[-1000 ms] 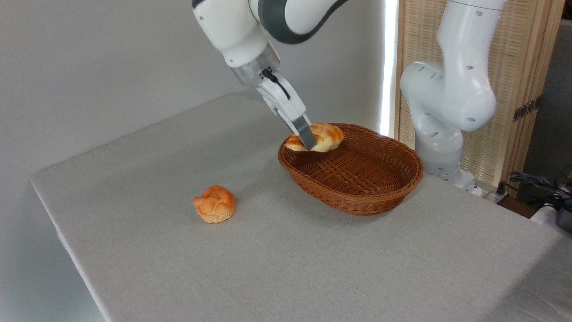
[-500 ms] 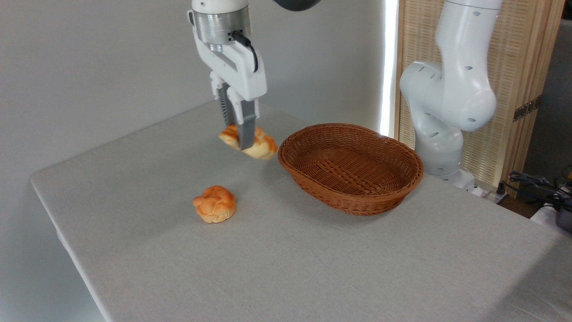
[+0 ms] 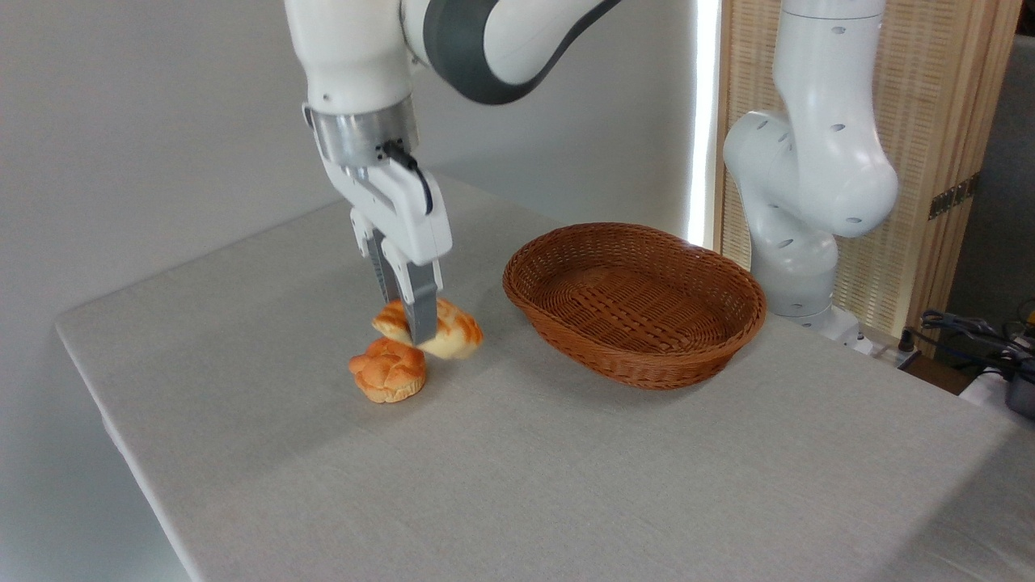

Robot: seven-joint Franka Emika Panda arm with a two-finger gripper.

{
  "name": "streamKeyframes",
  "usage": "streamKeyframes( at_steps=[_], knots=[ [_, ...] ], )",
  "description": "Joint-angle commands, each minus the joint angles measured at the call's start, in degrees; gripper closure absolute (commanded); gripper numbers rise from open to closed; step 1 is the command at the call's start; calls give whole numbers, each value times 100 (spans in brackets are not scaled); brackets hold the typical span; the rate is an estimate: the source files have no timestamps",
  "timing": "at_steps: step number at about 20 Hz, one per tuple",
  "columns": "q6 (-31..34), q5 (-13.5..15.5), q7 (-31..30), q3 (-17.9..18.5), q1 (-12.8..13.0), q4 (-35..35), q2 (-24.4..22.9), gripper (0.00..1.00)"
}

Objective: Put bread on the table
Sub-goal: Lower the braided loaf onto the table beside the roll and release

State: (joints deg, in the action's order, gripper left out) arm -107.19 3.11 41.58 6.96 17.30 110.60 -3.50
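Observation:
My gripper (image 3: 412,330) points straight down and is shut on the bread (image 3: 453,331), a golden braided loaf with orange-brown plaits. The loaf hangs some way above the table (image 3: 566,453), a large top covered in light grey-beige cloth. It sits close behind and slightly right of a small round orange knotted bun (image 3: 389,369) that rests on the cloth. I cannot tell whether the loaf touches the bun. One grey finger crosses the loaf's front and hides its middle.
An oval brown wicker basket (image 3: 639,356) stands to the right of the gripper with nothing in it. The arm's white base (image 3: 800,242) rises behind the basket at the table's far right edge. Cables lie off the table at the right.
The gripper carried the loaf out of the basket, swung left over the rim, then came down and toward the front to just behind the round bun. The basket now holds nothing.

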Motion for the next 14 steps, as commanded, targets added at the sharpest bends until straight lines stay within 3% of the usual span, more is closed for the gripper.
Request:
streamKeyframes(
  at_steps=[1,3,4,5,14],
  knots=[
    [-108,-284,105,113,19,-126,297,53],
    [-170,-512,113,121,19,-118,420,40],
    [-170,-600,113,121,19,-109,473,13],
    [-170,-662,113,121,19,-100,517,0],
    [-320,-654,87,104,27,-109,649,0]
  ],
)
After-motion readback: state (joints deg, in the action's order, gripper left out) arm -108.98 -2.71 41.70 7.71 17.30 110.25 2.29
